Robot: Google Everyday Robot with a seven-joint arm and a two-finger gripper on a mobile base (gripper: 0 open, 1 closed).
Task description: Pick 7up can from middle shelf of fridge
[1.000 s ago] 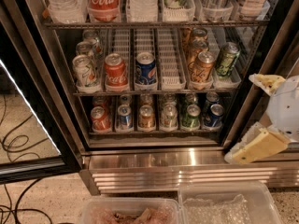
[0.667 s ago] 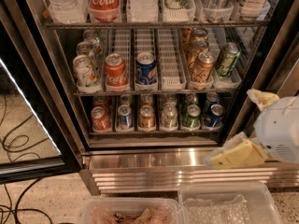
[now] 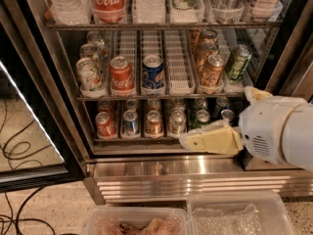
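- Where is the 7up can?
- The small silver-white 7up can with green print [image 3: 89, 75] stands at the front of the far left lane. It is on the middle shelf with long white plastic lanes [image 3: 178, 67]. It stands up straight, against the curved stop. More pale cans line up behind it.
- What is next to it?
- A red Coca-Cola can [image 3: 121, 73] is just beside it, one lane over. Then comes a blue can [image 3: 153, 71]. The lane after that has no can at the front. On the right are an orange-brown can [image 3: 213, 70] and a dark green can [image 3: 238, 61].
- And the robot's hand?
- The white gripper with yellowish fingers [image 3: 220, 116] is low on the right side. It is in front of the tall black-framed fridge with a shiny steel base [image 3: 195, 180], down by the bottom row of cans. It is well apart from the 7up can.
- Is it holding something?
- No. Its two fingers [image 3: 210, 142] are spread wide and nothing is between them. One points left, and the other sticks up near the green can.
- What is at the very bottom?
- Two clear plastic tubs [image 3: 234, 214] sit side by side.
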